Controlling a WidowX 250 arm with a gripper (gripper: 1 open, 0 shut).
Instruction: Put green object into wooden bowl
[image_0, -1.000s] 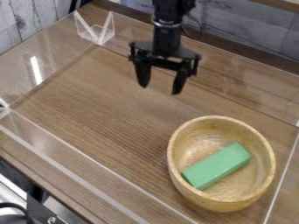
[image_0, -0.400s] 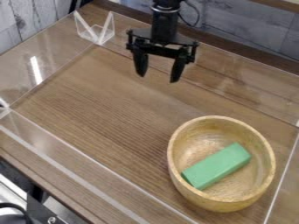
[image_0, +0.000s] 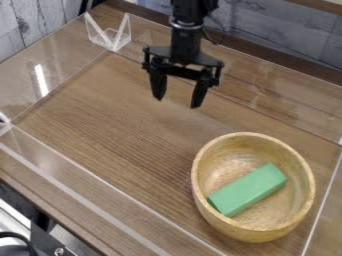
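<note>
The green object (image_0: 249, 190) is a flat bright green block lying inside the wooden bowl (image_0: 214, 160), which sits at the lower right of the table. My gripper (image_0: 181, 97) hangs pointing down over the middle back of the table, well up and left of the bowl. Its two black fingers are spread apart with nothing between them.
Clear acrylic walls (image_0: 40, 80) fence the wooden tabletop (image_0: 107, 130) on all sides. A clear bracket (image_0: 104, 33) stands at the back left corner. Bare wood stretches left of and in front of the gripper.
The gripper shifted slightly up and left in the picture, then came back down a little. It stayed open, and the green block stayed in the bowl.
</note>
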